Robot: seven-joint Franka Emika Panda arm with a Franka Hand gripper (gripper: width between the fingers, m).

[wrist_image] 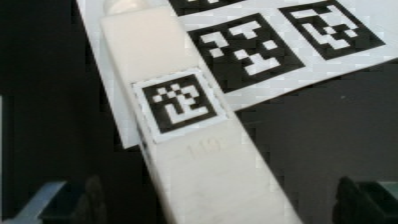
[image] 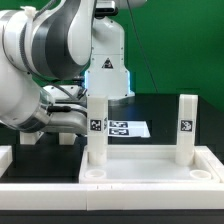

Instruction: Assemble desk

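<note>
the tabletop panel (image: 150,170) lies along the bench's near edge, open side up. a first leg (image: 187,125) stands at its far corner on the exterior view's right and a second leg (image: 97,128) at the other far corner. the gripper (wrist_image: 210,198) straddles a third leg lying on the bench, its fingers (wrist_image: 54,200) wide and clear of it, and farther back, mid-bench, lies the marker board (image: 128,128).

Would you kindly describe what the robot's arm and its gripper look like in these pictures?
The robot arm is built of rounded, glossy white-grey shells with dark bands at the joints. A small blue light glows on its white base column. The two-finger gripper has a pale grey body and dark, blocky fingertips. No lettering is legible.
</note>
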